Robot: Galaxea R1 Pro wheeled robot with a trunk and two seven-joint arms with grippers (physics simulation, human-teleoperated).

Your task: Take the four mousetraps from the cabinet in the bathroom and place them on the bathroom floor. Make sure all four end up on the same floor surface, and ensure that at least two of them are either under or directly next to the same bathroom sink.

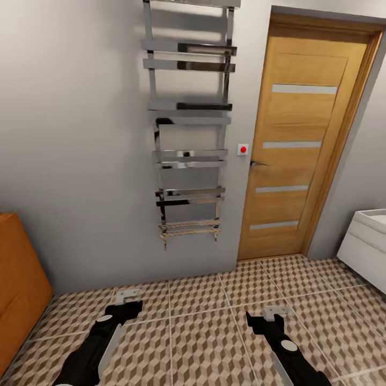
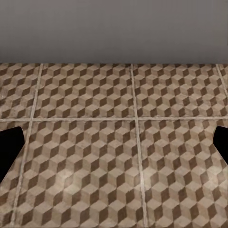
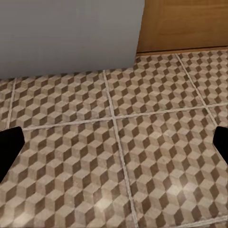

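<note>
So the robot was facing a grey wall (image 1: 80, 134) with a tall chrome towel rack (image 1: 188, 123) mounted on it, and a wooden door (image 1: 300, 145) just to the right of that, with a small white switch plate with a red dot (image 1: 243, 149) between the two. The bathroom floor (image 1: 214, 321) ran from the foot of the wall toward the robot, cube-pattern tiles with pale grout, and there was a decent open stretch of it in front of both arms.

Edges: the cabinet (image 1: 19, 289) poked in at the far left of the head view, its orange-brown side standing on the floor close to the wall. On the far right, the corner of the white sink (image 1: 370, 241) and its vanity stuck out, off the tiles with some floor showing under it. Between those two the floor was bare. No mousetraps could be seen in any of the three views.

The left gripper (image 1: 128, 301) and right gripper (image 1: 268, 316) both hung low over the tiles, well apart from each other and short of the wall. In each wrist view the dark fingertips (image 2: 9, 147) sat at opposite edges of the picture, so both pincers were spread wide with nothing in between, same on the right (image 3: 9, 147).

The left wrist view got tiles and the base of the grey wall (image 2: 114, 28). The right wrist view also caught the bottom of the door (image 3: 185, 23) beside the wall corner.
</note>
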